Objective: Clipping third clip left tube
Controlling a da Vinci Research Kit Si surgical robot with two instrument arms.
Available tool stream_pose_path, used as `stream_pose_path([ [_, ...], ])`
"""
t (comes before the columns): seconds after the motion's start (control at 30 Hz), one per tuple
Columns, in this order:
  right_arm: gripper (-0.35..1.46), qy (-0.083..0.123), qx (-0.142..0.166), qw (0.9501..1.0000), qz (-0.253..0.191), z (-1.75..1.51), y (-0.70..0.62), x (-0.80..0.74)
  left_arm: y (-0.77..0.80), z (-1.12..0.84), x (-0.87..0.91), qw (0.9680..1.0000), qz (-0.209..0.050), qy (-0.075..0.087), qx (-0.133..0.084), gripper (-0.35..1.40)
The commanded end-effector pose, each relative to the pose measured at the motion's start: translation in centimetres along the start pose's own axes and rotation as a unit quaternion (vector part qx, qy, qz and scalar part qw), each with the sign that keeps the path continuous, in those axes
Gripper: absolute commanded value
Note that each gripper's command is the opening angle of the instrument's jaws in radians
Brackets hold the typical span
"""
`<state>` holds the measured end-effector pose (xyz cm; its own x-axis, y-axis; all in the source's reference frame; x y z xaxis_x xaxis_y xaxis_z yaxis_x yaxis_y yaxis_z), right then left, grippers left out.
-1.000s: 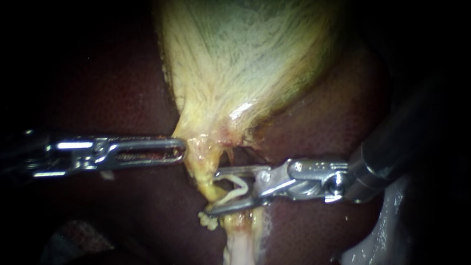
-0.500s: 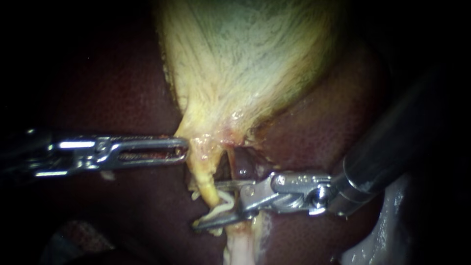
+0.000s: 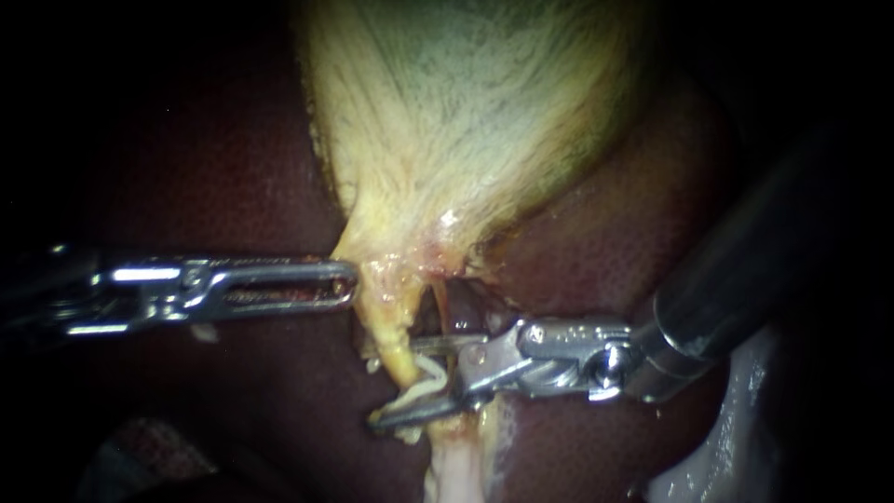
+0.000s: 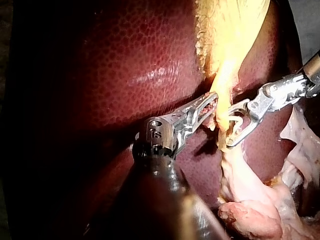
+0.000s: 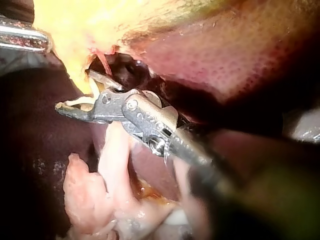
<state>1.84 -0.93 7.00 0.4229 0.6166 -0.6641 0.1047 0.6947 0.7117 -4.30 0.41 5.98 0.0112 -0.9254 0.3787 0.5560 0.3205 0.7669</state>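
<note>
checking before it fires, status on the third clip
left instrument shut on gallbladder edge. right instrument holds clip open astride left tube, not yet squeezed. nothing in the way.

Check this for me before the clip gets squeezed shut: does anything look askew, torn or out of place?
Nothing clearly wrong. The right instrument holds the white clip in its jaws, astride the left tube; the left instrument grips the gallbladder edge. Only the whitish ends of the clips already placed show by the lower jaw tip.
</note>
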Motion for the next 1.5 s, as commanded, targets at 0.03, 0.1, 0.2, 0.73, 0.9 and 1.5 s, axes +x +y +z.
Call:
stream_pose_path([
  [0.03, 0.51, 0.001, -0.002, 1.0000, 0.000, 0.00, 0.00, 0.03, 0.00, 0.00, 0.00, 1.0000, 0.000, 0.001, 0.000, -0.35],
  [0.1, 0.50, 0.003, -0.004, 1.0000, 0.002, -0.01, 0.00, 0.08, 0.00, 0.01, 0.00, 1.0000, 0.000, 0.000, 0.000, -0.35],
  [0.2, 0.49, 0.006, -0.006, 1.0000, 0.004, -0.03, -0.01, 0.14, 0.00, 0.01, 0.00, 1.0000, 0.000, 0.000, 0.000, -0.35],
  [0.73, 0.44, 0.015, -0.017, 0.9997, 0.011, -0.12, 0.01, 0.34, -0.01, 0.02, 0.00, 1.0000, 0.000, 0.000, 0.000, -0.35],
  [0.9, 0.41, 0.015, -0.018, 0.9997, 0.011, -0.13, 0.03, 0.33, -0.01, 0.02, 0.00, 1.0000, 0.000, 0.000, 0.000, -0.35],
  [1.5, 0.25, 0.016, -0.021, 0.9996, 0.011, -0.15, 0.06, 0.32, -0.01, 0.02, 0.00, 1.0000, 0.000, 0.001, 0.001, -0.35],
])
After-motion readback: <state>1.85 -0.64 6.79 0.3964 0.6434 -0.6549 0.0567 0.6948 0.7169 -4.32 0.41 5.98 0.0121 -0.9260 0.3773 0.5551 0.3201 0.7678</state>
